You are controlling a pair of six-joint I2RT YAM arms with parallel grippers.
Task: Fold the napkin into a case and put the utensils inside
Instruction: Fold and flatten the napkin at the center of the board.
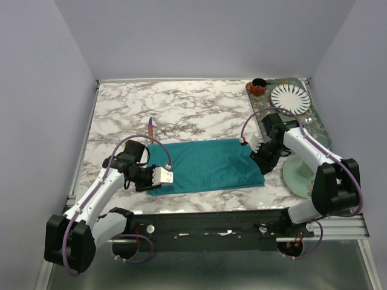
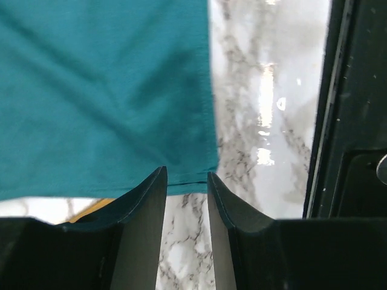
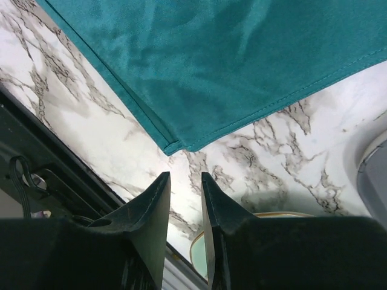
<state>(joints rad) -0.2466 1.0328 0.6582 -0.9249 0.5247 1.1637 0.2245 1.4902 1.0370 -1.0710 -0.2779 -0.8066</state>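
Two pincers are seen from above at opposite ends of the napkin, which is laid as a folded band mid-desk: the left pincer at its left end, the right pincer at its near right corner, presumably so both ends can be handled together. One thin utensil is seen just beyond the far left corner.

In the left wrist view the fingers are held apart, the cloth's edge showing between their tips, the cloth's corner just ahead.

In the right wrist view the fingers are likewise parted and empty before a doubled corner.
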